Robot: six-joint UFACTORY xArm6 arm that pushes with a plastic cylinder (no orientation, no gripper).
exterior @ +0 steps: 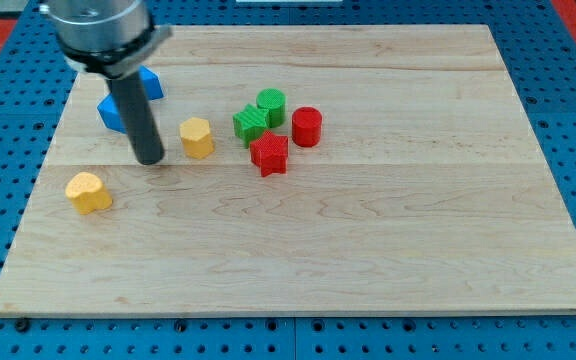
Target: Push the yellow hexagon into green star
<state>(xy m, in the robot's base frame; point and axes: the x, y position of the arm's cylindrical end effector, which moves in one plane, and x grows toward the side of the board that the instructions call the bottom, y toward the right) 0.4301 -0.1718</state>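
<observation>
The yellow hexagon (197,137) lies on the wooden board left of centre. The green star (251,124) is a short way to its right, with a gap between them. My tip (150,158) rests on the board just left of the yellow hexagon, a small gap apart. The rod rises toward the view's top left, where the arm's grey end covers part of the blue blocks.
A green cylinder (271,104) touches the green star's upper right. A red star (269,153) sits just below the green star, a red cylinder (307,126) to its right. A yellow heart (88,192) lies lower left. Blue blocks (115,112) sit behind the rod.
</observation>
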